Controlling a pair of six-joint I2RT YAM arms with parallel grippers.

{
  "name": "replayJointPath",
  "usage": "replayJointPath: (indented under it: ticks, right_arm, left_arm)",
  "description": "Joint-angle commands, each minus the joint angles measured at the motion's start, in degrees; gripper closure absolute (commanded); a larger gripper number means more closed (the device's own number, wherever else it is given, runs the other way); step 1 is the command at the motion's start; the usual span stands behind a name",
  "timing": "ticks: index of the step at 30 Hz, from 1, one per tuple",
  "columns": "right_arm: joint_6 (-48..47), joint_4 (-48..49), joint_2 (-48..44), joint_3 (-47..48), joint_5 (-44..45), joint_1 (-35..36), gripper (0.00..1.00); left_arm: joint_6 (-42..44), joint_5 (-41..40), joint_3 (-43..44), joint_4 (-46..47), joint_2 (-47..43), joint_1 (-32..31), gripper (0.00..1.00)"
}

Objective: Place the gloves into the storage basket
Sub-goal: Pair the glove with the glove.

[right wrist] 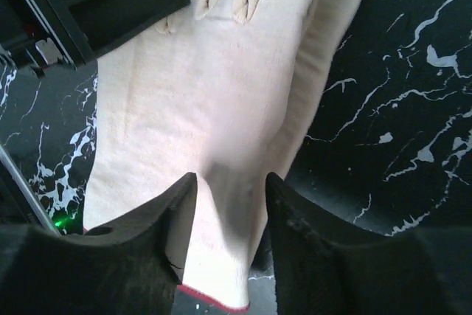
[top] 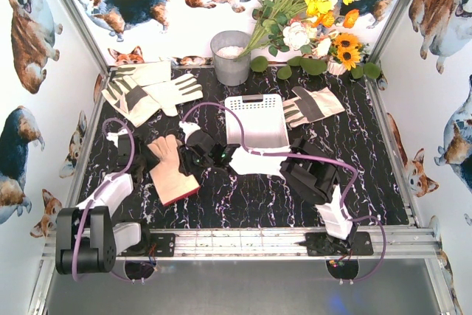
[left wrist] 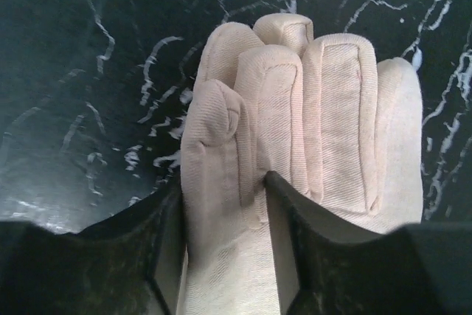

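Item: cream glove, fingertips ahead of my left claw, cuff between jaws of right claw (hem visible). Both straddle fabric; whether gripping, I cannot tell.

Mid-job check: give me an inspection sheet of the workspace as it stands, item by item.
Surface: black marbled table, white veining.
Job's things: storage basket at centre, no glove seen inside; cream glove lying between the two grippers at its near edge; glove pile far left; one glove right of the basket.
Clutter: grey bucket and flowers at the far edge.
Grippers: left gripper astride the cream glove's fingers, right gripper astride its cuff; grip cannot be confirmed.
Cables: purple cables loop off both arms, one arcing beside the basket.
Surroundings: corgi-print walls; metal rail at the arm bases.
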Motion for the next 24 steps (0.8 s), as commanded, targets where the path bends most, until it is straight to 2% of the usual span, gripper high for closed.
replayJointPath:
  ticks: [1, 3, 7, 12, 17, 24]
  right_arm:
    - [-1.88, -1.01, -6.47, 1.24, 2.03, -0.17, 0.49]
    - [-2.5, -1.27, -8.28, 0.39, 2.93, -0.22, 0.4]
    - [-3.49, -2.19, -11.27, -1.14, 4.6, -0.16, 0.29]
    - [-4.13, -3.43, -12.73, -1.48, 4.28, -0.26, 0.23]
    - [-6.0, -4.67, -11.95, -0.97, 2.74, -1.25, 0.17]
    - [-5.07, -3.82, -9.42, -0.72, -0.78, -3.81, 0.16]
  left_arm:
    - [2.49, -7.08, 0.63, -3.57, -2.82, 1.64, 0.56]
    - [2.72, -7.86, 1.13, -5.08, -4.25, 1.64, 0.48]
    - [2.5, -8.74, 1.76, -7.36, -6.45, 1.64, 0.32]
    - [1.24, -9.65, 1.24, -9.41, -7.93, 1.64, 0.28]
    - [0.64, -7.91, -0.19, -8.59, -8.54, 2.05, 0.36]
    - [1.02, -5.78, -1.05, -5.62, -6.71, 2.55, 0.61]
